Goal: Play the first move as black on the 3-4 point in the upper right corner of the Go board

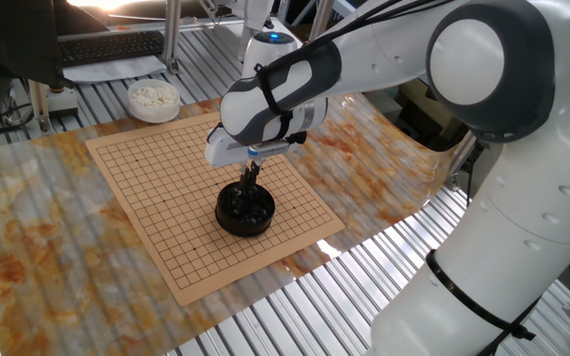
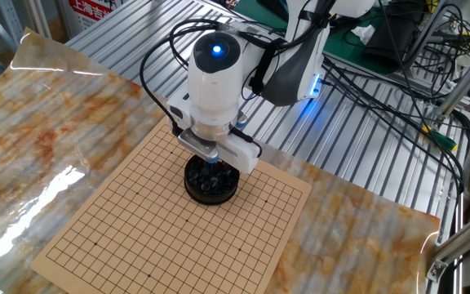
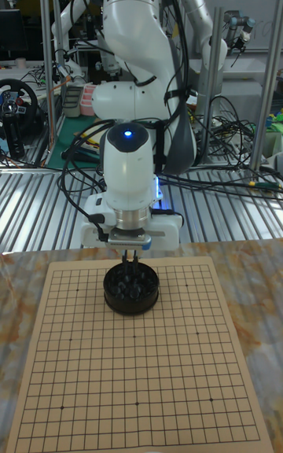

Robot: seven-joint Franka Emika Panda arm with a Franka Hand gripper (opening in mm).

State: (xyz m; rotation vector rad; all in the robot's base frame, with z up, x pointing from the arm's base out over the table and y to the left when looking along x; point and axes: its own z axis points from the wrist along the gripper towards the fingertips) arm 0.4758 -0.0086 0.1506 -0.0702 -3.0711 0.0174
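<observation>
The tan Go board lies on the table with no stone on its grid. A squat black bowl of dark stones stands on the board near its robot-side edge. My gripper points straight down, its thin fingertips close together just inside the bowl's mouth. No single black stone can be made out between them. In the tall view the board's upper right corner area, where the 3-4 point lies, is bare and to the right of the bowl.
A white bowl of white stones sits off the board beyond its far corner. Slatted metal table surrounds the marbled mat. Cables and the robot base crowd the back.
</observation>
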